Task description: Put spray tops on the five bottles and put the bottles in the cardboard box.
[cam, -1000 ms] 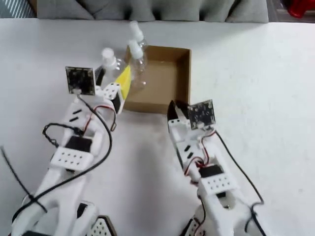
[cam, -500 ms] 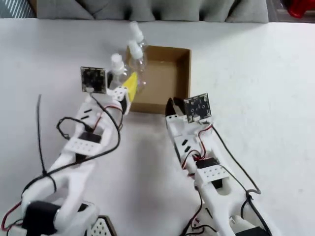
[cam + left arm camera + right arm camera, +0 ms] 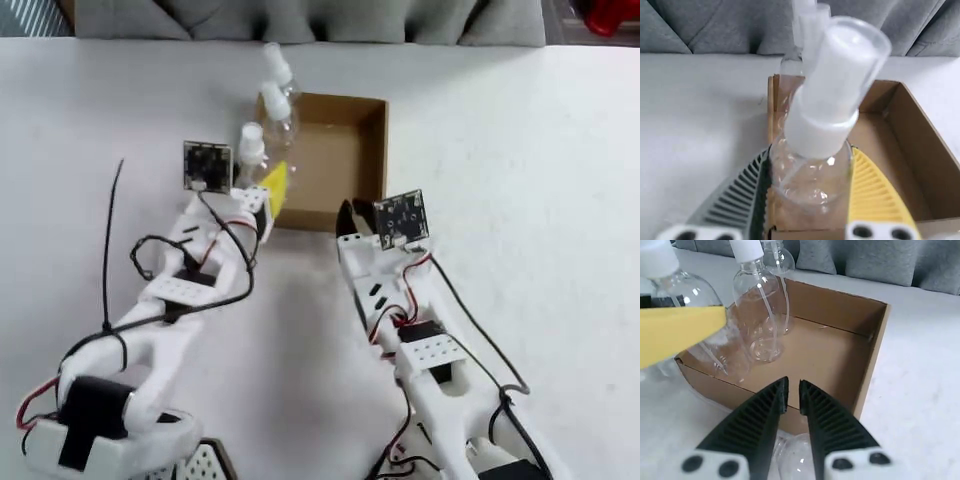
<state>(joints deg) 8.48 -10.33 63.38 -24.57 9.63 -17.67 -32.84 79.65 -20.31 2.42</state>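
Note:
My left gripper point(image 3: 810, 155) is shut on a clear bottle point(image 3: 810, 170) with a white spray top point(image 3: 835, 100), held between its grey and yellow fingers. In the high view the left gripper point(image 3: 262, 188) holds this bottle point(image 3: 252, 152) at the near left corner of the cardboard box point(image 3: 350, 120). A second capped bottle point(image 3: 760, 305) stands inside the box by its left wall. A third point(image 3: 777, 260) is at the far left corner. My right gripper point(image 3: 792, 385) hangs slightly open just before the box's front wall point(image 3: 740, 390). Under it lies another clear bottle point(image 3: 797, 460).
The box stands at the table's far middle, its right half bare cardboard point(image 3: 345, 165). Grey cushions point(image 3: 300, 20) line the table's far edge. Both arms stretch from the near edge towards the box, with loose black cables point(image 3: 110, 240) on the left arm.
The left arm has carried its bottle to the right, up to the box's left front corner. The right arm shifted slightly, then stayed still.

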